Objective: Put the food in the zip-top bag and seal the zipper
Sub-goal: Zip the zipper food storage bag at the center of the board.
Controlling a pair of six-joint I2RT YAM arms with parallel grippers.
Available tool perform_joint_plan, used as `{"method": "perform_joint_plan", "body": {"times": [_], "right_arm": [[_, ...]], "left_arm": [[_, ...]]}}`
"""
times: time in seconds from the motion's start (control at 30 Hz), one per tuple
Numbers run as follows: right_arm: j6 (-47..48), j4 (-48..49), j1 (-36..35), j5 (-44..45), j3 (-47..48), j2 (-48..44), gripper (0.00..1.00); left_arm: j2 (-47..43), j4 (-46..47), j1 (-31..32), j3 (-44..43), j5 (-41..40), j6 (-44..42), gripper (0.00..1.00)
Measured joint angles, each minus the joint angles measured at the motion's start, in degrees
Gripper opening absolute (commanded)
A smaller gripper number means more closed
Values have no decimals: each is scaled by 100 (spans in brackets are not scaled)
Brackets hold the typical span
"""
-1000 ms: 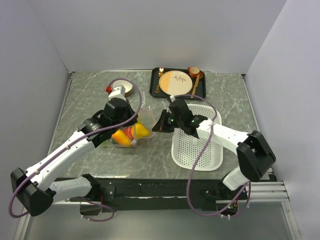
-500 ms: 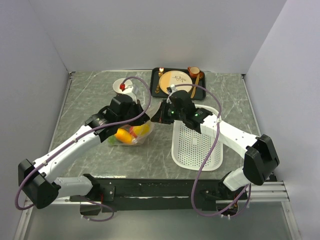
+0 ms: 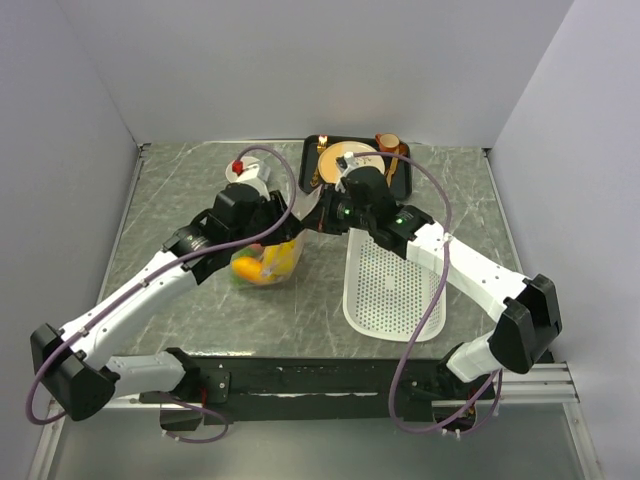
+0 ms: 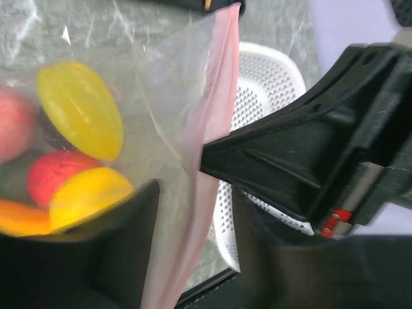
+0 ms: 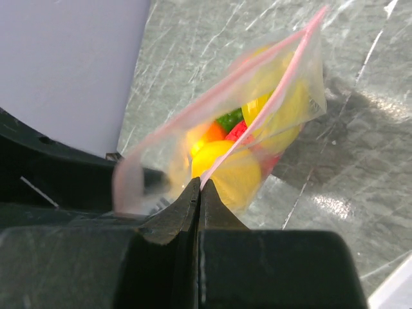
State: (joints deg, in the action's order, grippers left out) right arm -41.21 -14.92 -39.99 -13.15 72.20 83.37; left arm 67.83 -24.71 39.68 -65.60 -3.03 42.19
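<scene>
The zip-top bag [image 3: 268, 258] hangs just above the table, left of centre, with the food [image 3: 260, 268] inside: yellow [image 4: 80, 109], red [image 4: 51, 177] and orange pieces. Its pink zipper [image 4: 219, 96] runs down between the fingers of my left gripper [image 4: 193, 206]. That gripper's jaws stand apart around the strip and do not pinch it. My right gripper [image 5: 200, 187] is shut on the zipper [image 5: 270, 61] at the bag's near end. Yellow food [image 5: 228, 167] shows through the plastic just beyond its tips. From above, both grippers [image 3: 278, 215] [image 3: 318, 218] meet at the bag's top edge.
A white perforated basket [image 3: 393, 290] lies to the right of the bag. A black tray [image 3: 310, 165] with a plate, cup and cutlery sits at the back. A small white dish [image 3: 246, 172] stands back left.
My left gripper has opened; it was shut on the bag's edge before. My right gripper and the bag's top have shifted toward the back of the table. The right gripper stays shut on the strip.
</scene>
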Motion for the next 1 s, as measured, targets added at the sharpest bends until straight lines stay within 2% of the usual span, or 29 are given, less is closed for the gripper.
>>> {"method": "perform_joint_plan", "body": {"times": [0.07,0.23,0.33,0.37,0.73,0.9,1.0], "right_arm": [[0,-83,0,74,46,0,0],[0,-269,2,310,61,2,0],[2,-343,2,391,61,15,0],[2,-358,2,409,66,26,0],[133,-662,404,409,426,382,1],[232,-780,555,409,463,452,1],[249,-787,564,407,461,452,1]], "left_arm": [[-184,20,-13,52,-111,22,67],[-935,46,-24,293,-455,44,73],[-1276,52,-24,442,-671,33,90],[-1370,46,-24,527,-745,33,99],[-2688,422,-24,2730,-1093,44,99],[-2977,391,-24,2817,-1158,721,99],[-3110,719,-24,3156,-975,1338,99]]}}
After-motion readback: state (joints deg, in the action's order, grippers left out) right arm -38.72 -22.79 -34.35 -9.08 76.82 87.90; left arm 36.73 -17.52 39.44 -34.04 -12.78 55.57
